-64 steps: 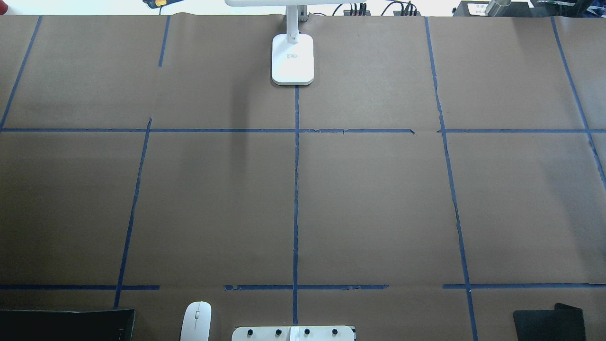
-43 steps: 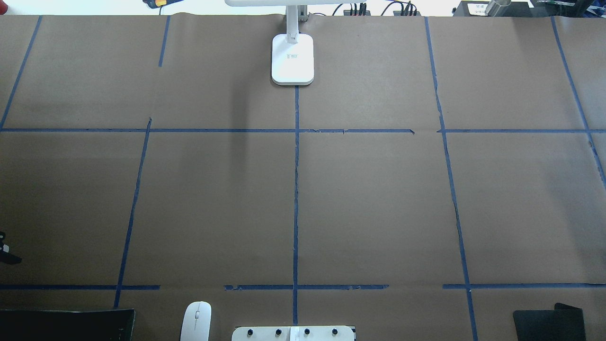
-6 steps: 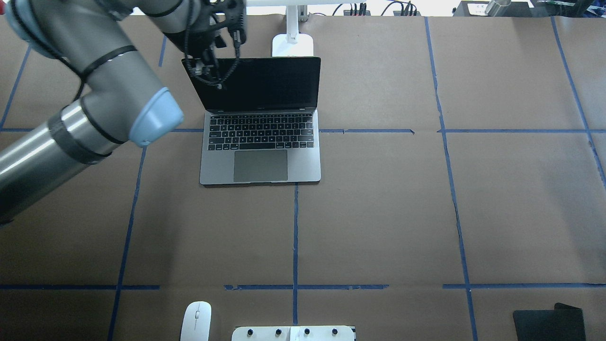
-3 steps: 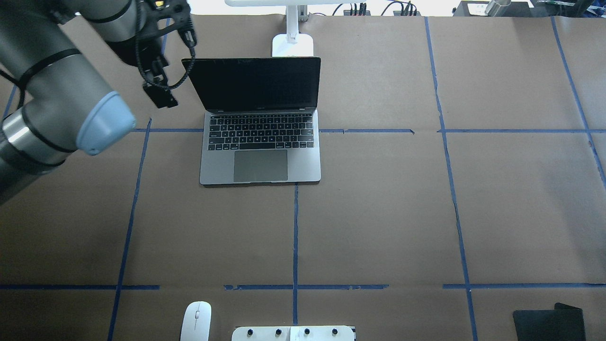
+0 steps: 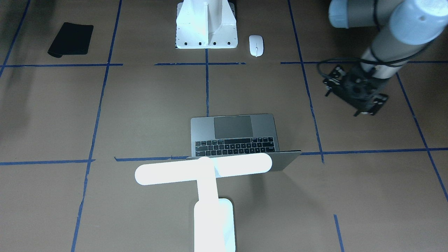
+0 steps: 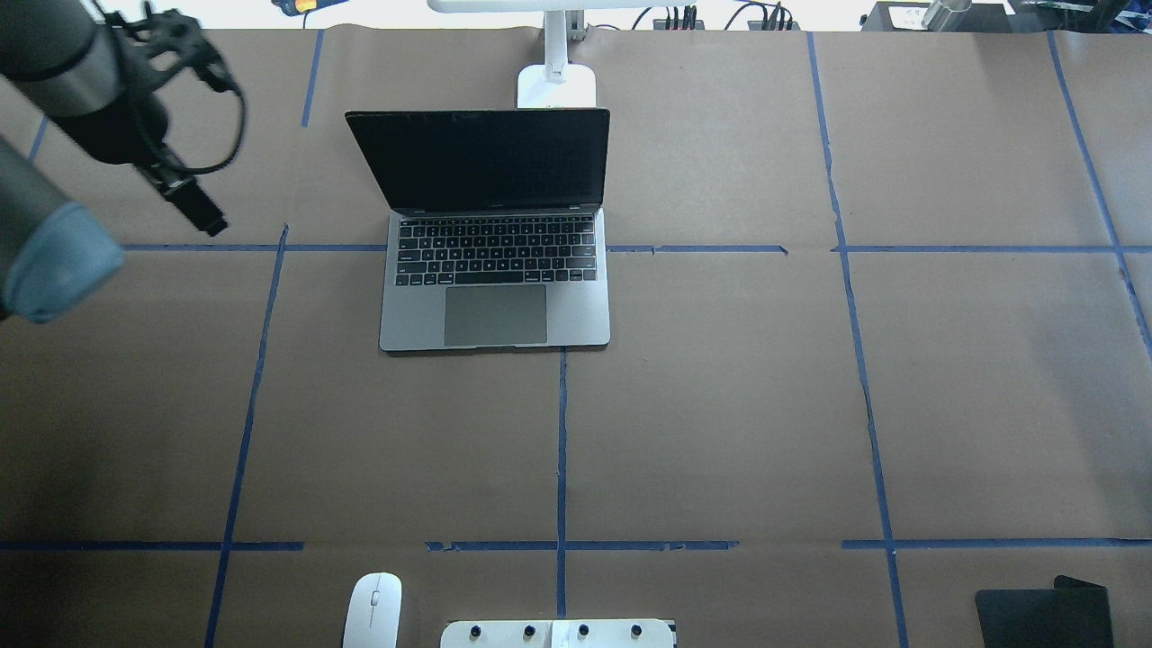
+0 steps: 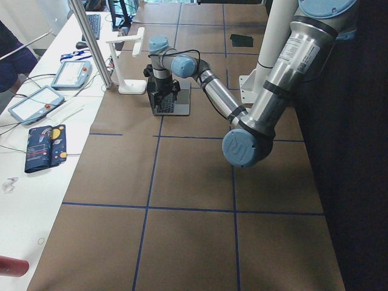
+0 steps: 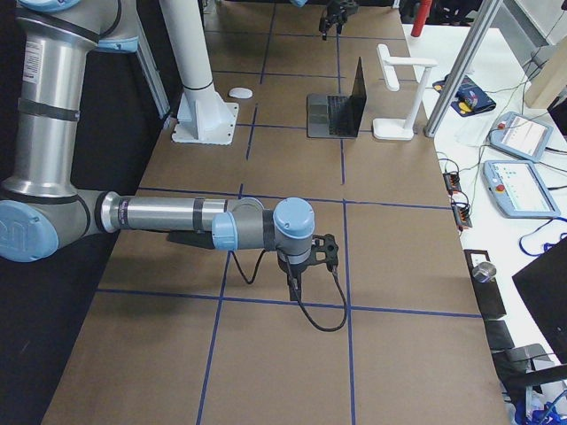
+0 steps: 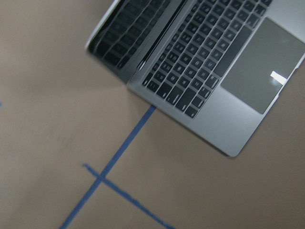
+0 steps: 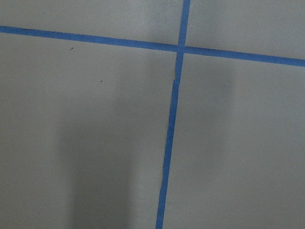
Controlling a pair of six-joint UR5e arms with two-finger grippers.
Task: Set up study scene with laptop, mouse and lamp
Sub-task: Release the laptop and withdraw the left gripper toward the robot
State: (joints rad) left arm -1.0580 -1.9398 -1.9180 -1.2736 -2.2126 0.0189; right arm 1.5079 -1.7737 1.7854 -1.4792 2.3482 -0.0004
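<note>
Laptop [image 6: 495, 270] sits open on the brown paper. Its keyboard and trackpad face the robot base and its lid leans back away from it; we judge it's meant as the centre of the desk scene, readable from the robot side. It has a space-grey shell, black keys, a large grey trackpad and a dark screen.

Lamp [image 5: 206, 182] stands just behind the laptop's lid, glowing white and T-shaped, with its base on the far side from the keyboard. In the front-facing view its bar overlaps the top of the lid, probably so the light falls on the keys.

Mouse [image 6: 373, 610] is well apart from the laptop, on the keyboard side and close to the white pedestal [image 5: 206, 24]. It's small, white and oval with a thin centre line; we judge it not yet placed. Black mat [image 6: 1044, 616] is also well apart from the laptop, off toward the robot's right.

Left gripper [image 5: 355, 91] hangs clear of the laptop on the robot's left, touching nothing; its jaws are apart. Right gripper [image 8: 297, 270] is far from the laptop over bare paper, seen only from the side, its jaws also apart
</note>
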